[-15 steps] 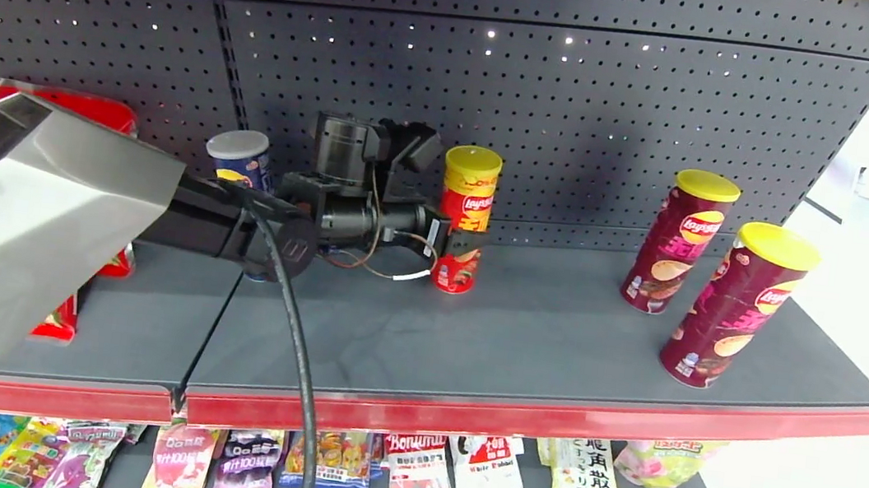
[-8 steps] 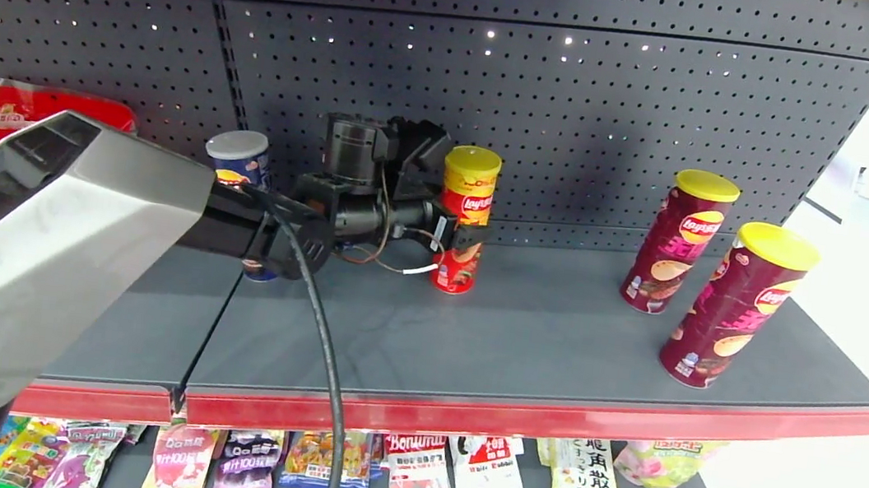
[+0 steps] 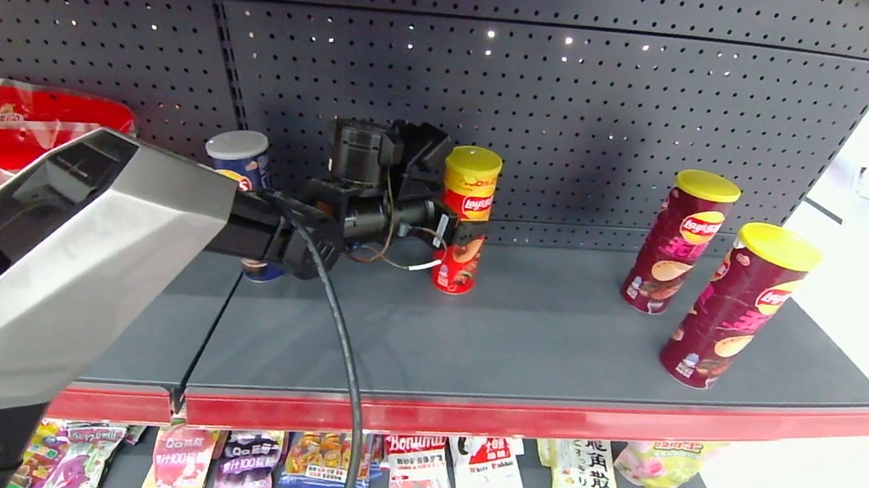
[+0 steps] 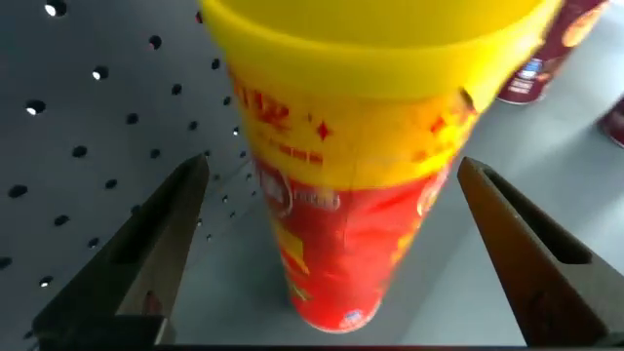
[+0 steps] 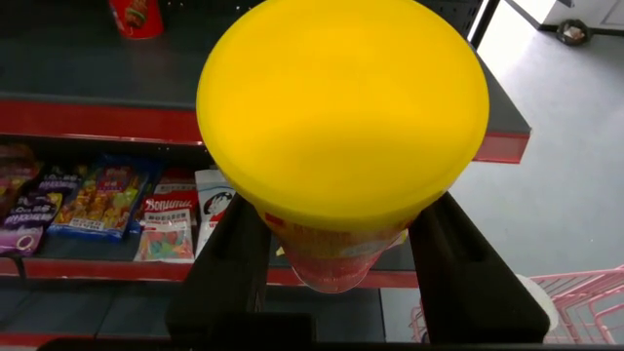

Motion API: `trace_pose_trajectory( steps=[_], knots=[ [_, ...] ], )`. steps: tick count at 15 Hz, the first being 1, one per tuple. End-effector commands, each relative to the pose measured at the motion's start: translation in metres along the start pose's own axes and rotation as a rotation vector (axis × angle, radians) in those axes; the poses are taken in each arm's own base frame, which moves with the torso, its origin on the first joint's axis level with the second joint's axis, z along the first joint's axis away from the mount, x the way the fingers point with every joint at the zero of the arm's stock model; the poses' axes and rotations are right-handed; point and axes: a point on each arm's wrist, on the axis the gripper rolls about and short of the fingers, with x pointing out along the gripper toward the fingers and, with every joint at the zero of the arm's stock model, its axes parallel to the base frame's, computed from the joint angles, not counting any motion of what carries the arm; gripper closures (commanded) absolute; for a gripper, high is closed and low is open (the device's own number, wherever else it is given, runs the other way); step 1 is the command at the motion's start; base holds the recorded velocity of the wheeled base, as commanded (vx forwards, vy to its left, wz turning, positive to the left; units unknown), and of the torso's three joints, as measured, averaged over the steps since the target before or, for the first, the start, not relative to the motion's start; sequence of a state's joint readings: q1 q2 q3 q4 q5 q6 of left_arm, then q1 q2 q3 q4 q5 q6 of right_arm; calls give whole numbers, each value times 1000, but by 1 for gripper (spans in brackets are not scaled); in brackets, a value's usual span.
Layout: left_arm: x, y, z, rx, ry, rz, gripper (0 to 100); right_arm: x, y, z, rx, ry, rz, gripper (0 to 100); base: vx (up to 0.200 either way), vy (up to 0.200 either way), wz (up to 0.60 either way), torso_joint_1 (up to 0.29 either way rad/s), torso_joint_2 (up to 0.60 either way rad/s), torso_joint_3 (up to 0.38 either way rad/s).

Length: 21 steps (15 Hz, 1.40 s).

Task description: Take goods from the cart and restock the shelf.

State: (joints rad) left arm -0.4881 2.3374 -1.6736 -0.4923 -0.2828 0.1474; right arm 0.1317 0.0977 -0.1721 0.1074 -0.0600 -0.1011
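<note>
Two fingers of my left gripper (image 4: 331,175) stand apart, flanking the red can (image 3: 469,194), which is upright and unmoved on the shelf (image 3: 539,340). My left arm (image 3: 85,251) has slid rightward. My right gripper (image 5: 339,249) clamps a yellow-lidded can (image 5: 341,107).

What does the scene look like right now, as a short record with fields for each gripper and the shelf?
left gripper: open, fingers either side of the upright red-yellow can, not touching
right gripper: shut on a yellow-lidded can, away from the shelf
shelf: also holds a blue can, a rear maroon can and a front maroon can, all upright
</note>
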Motion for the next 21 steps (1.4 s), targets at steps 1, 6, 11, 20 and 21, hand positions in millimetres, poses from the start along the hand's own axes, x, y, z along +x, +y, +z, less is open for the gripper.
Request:
trace_pose_trajectory(
  steps=[1,6,11,20,21],
  knots=[
    [4,3,-3,0,-3,9,0,0,0,0,0,2,1,100,0,0,0,0,0,0],
    [13,6,-4,4,-22,15,0,0,0,-1,-1,5,1,100,0,0,0,0,0,0],
    [23,9,-6,10,-41,24,100,0,0,-1,-2,5,-1,100,0,0,0,0,0,0],
    [5,13,8,4,-47,-33,100,1,0,-2,-1,10,-3,100,0,0,0,0,0,0],
    [-10,13,13,1,-34,-71,100,1,0,-2,-1,12,-1,100,0,0,0,0,0,0]
  ],
)
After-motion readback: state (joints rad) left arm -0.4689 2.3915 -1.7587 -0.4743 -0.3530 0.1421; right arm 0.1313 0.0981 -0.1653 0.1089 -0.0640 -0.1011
